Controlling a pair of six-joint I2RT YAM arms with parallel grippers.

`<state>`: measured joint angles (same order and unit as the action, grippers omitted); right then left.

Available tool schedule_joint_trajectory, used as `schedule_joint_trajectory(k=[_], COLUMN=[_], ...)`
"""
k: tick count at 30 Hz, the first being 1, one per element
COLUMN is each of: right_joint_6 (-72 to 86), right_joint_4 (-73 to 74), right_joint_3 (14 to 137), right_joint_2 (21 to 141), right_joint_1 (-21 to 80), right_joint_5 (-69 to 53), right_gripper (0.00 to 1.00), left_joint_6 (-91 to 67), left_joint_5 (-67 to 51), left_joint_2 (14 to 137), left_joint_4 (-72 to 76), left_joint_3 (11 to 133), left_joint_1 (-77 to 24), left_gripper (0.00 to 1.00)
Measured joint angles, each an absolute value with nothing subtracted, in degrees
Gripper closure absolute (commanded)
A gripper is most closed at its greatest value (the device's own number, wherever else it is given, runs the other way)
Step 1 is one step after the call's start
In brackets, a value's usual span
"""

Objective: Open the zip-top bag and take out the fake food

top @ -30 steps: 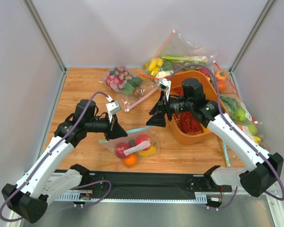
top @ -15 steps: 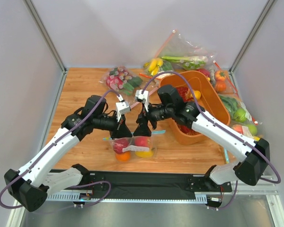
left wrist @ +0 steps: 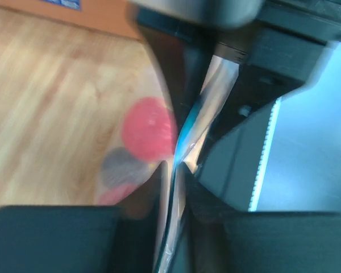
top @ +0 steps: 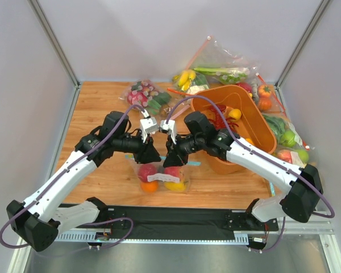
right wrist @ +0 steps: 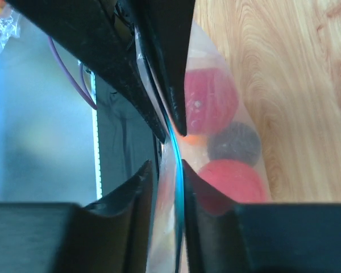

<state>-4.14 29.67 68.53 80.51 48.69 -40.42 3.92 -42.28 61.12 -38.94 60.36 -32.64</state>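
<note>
The zip-top bag (top: 159, 178) hangs upright just above the table's front centre, its teal strip on top. Through the clear plastic the fake food (top: 146, 170) shows: round red fruits, an orange one and a yellow one. My left gripper (top: 150, 154) is slightly open around the top edge at the left, and my right gripper (top: 173, 159) meets it from the right. In the left wrist view the teal strip (left wrist: 202, 108) runs between my left gripper (left wrist: 173, 170) fingers, which are slightly open around the film. In the right wrist view my right gripper (right wrist: 166, 165) has the strip (right wrist: 179, 187) in its narrow gap, with a red fruit (right wrist: 210, 102) beyond.
An orange bin (top: 256, 122) stands tilted behind my right arm, with red items inside. Other filled clear bags lie along the back (top: 148, 96), (top: 216, 71) and at the right edge (top: 287, 139). Bare wood (top: 96, 108) lies to the left.
My right arm has swung left from the bin to the bag's top, and its wide jaws have narrowed onto the rim. My left gripper shifted slightly right, and the bag now hangs upright.
</note>
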Motion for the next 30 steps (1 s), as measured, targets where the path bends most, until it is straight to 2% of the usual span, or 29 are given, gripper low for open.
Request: schedule_joint_trajectory(k=[2,6,8,12,14,19,25,30], right_joint_6=[-4.14,-3.88,-3.64,-2.04,-0.67,2.44,4.80,5.93], right_joint_4=[29.65,29.61,29.08,26.57,25.15,21.47,18.65,17.17], right_joint_3=[68.53,68.53,68.14,65.60,64.10,61.69,60.55,59.92], right_joint_2=[80.51,80.51,80.49,80.01,79.26,77.23,76.25,75.94], right_joint_1=[48.69,48.66,48.66,47.70,46.63,43.33,42.17,42.13], right_joint_5=[-40.45,-40.64,-41.08,-42.76,-43.79,-46.28,-48.27,-49.23], right_gripper=[1.00,1.00,1.00,1.00,1.00,1.00,1.00,1.00], left_joint_6=[3.03,-1.39,-4.21,-9.06,-11.38,-15.92,-18.24,-20.14], left_joint_5=[-41.17,-34.63,-30.39,-20.91,-17.04,-11.27,-10.04,-12.97], left_joint_2=[60.66,54.00,47.92,36.36,32.47,25.23,24.05,26.30], left_joint_4=[-37.69,-31.27,-27.44,-19.57,-16.12,-12.32,-9.52,-4.71], left_joint_3=[60.14,55.00,50.59,42.74,39.55,32.21,29.93,28.56], left_joint_1=[-32.67,-32.67,-32.67,-32.67,-32.67,-32.67,-32.67,-32.67], left_gripper=[0.53,0.39,0.35,0.34,0.30,0.27,0.27,0.31])
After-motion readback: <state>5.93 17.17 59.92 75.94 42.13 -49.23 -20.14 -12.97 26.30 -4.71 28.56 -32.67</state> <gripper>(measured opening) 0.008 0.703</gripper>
